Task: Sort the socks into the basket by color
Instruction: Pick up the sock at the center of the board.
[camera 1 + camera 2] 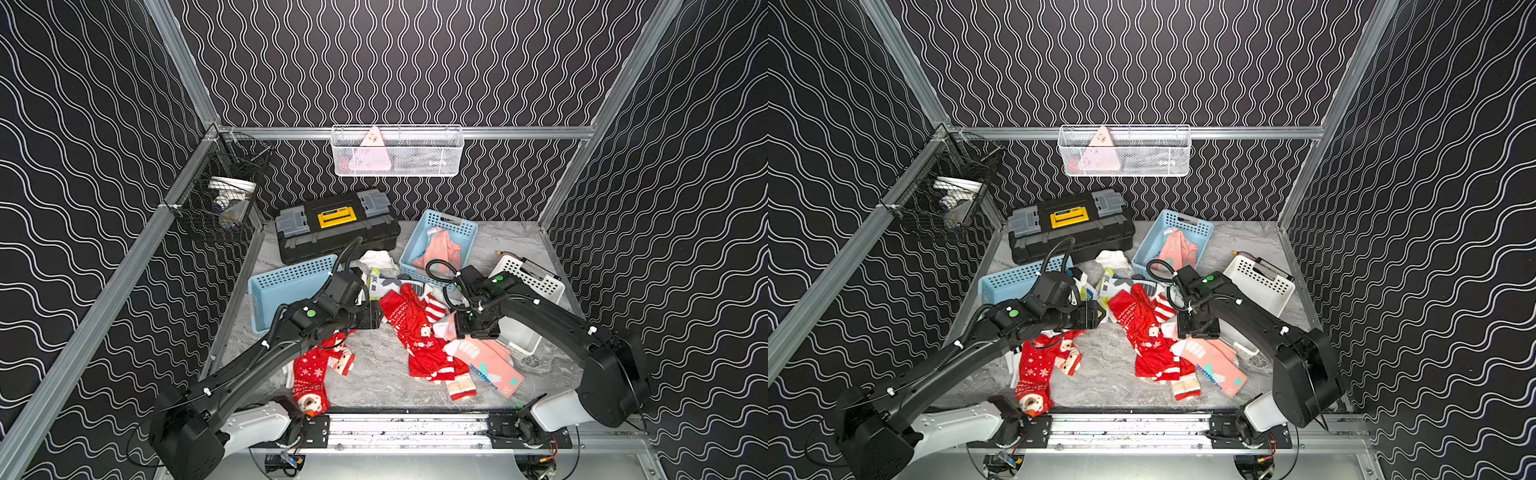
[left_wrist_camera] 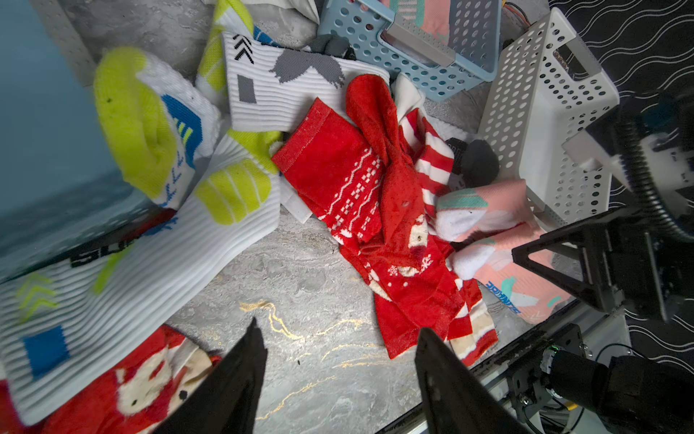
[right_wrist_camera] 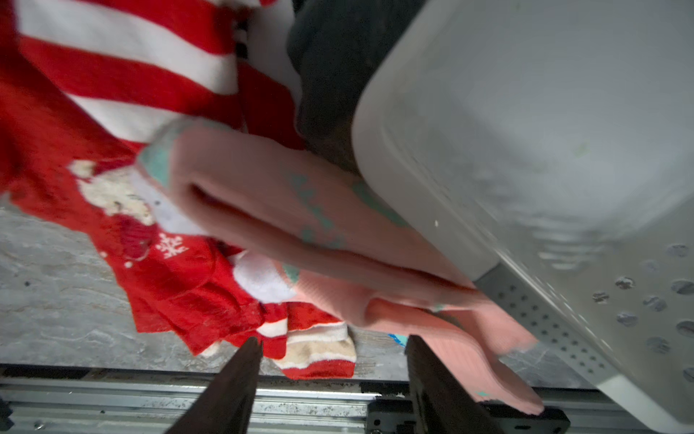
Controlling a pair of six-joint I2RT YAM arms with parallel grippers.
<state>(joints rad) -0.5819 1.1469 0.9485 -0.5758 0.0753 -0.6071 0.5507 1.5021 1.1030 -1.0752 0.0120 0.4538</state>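
The left end effector (image 2: 338, 327) and right end effector (image 3: 333, 340) are held part open, empty. The salmon-pink sock (image 3: 263, 210), at 4 o'clock on the tabletop (image 1: 374, 374), is laid over a red Christmas sock (image 3: 169, 270) against the white basket (image 3: 525, 150); both colours may be grasped together.

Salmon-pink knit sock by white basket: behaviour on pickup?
Probably floppy: the salmon-pink knit sock lies folded and creased, so should drape when lifted. It overlaps the red Christmas-patterned sock, so may drag it. The white perforated plastic basket sits against it; might snag.
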